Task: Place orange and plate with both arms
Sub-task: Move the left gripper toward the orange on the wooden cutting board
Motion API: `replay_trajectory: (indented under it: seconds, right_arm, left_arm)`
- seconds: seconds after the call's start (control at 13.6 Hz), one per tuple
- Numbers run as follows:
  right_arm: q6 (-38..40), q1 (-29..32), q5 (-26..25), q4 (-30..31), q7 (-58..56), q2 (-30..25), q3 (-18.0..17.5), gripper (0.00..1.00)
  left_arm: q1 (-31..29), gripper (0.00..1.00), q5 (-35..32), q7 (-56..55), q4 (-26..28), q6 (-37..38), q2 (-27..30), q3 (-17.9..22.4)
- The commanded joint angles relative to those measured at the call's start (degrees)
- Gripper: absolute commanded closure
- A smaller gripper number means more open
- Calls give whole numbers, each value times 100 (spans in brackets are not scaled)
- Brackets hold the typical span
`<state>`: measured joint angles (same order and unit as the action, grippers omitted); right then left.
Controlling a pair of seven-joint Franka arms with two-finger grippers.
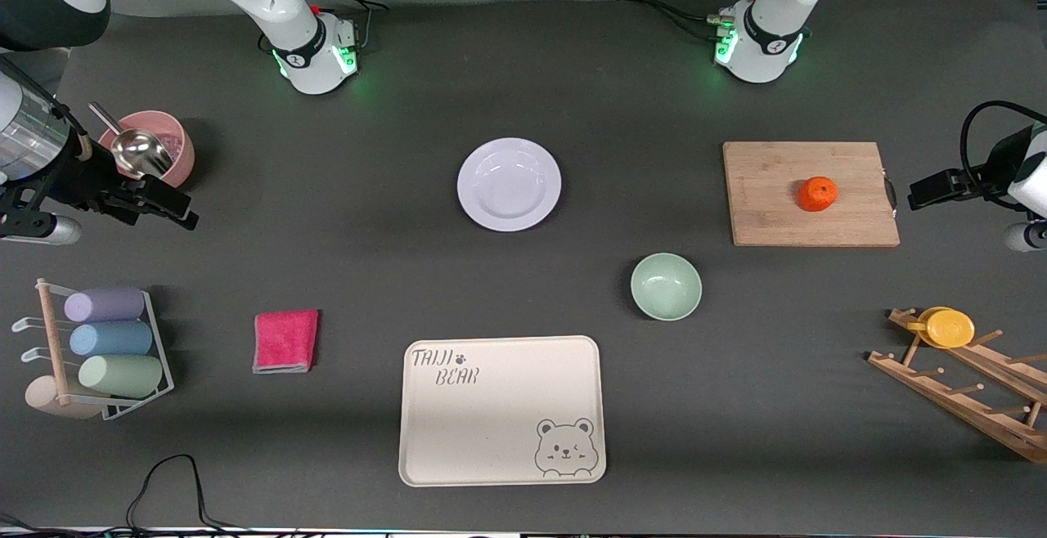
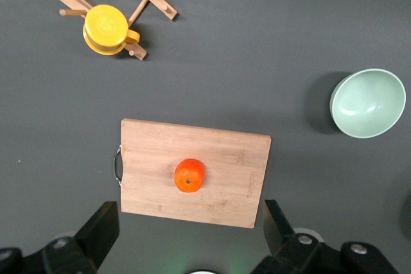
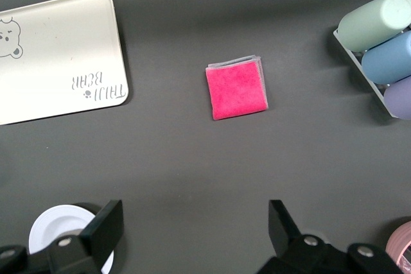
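While orange (image 2: 189, 175) sits on cutting board (image 2: 194, 172), left claw (image 2: 191, 232) hangs above it, spread wide.

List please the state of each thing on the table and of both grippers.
orange: on the cutting board, not held.
plate: empty, on the table.
green bowl: upright, empty.
tray: flat, empty.
pink cloth: folded.
yellow cup: on the wooden rack.
left gripper: open, holds nothing.
right gripper: open, holds nothing.
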<state>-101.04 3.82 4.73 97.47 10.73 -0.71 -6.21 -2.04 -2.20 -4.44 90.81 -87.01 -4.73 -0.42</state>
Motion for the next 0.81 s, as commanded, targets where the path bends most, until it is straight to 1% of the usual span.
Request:
replay_trajectory:
  seconds: [0.0,0.07,0.37,0.44,0.59,0.74]
  right_arm:
    - [-3,-12,116,26,52,-25,32,0]
    - [-3,22,116,26,52,-17,32,0]
    - [-3,40,116,17,52,19,41,0]
    - [-3,32,116,17,52,19,41,0]
    - [-3,23,116,17,61,19,41,0]
    - [-3,23,116,8,61,19,41,0]
  left_arm:
    - [-7,0,-52,83,399,281,496,6]
    - [-24,0,-52,92,759,298,873,15]
    - [-68,0,-79,92,2551,185,2648,33]
    - [-68,0,-87,92,2799,123,2896,33]
    - [-16,0,-184,101,2854,70,2925,59]
    - [211,0,-219,101,2854,18,2881,295]
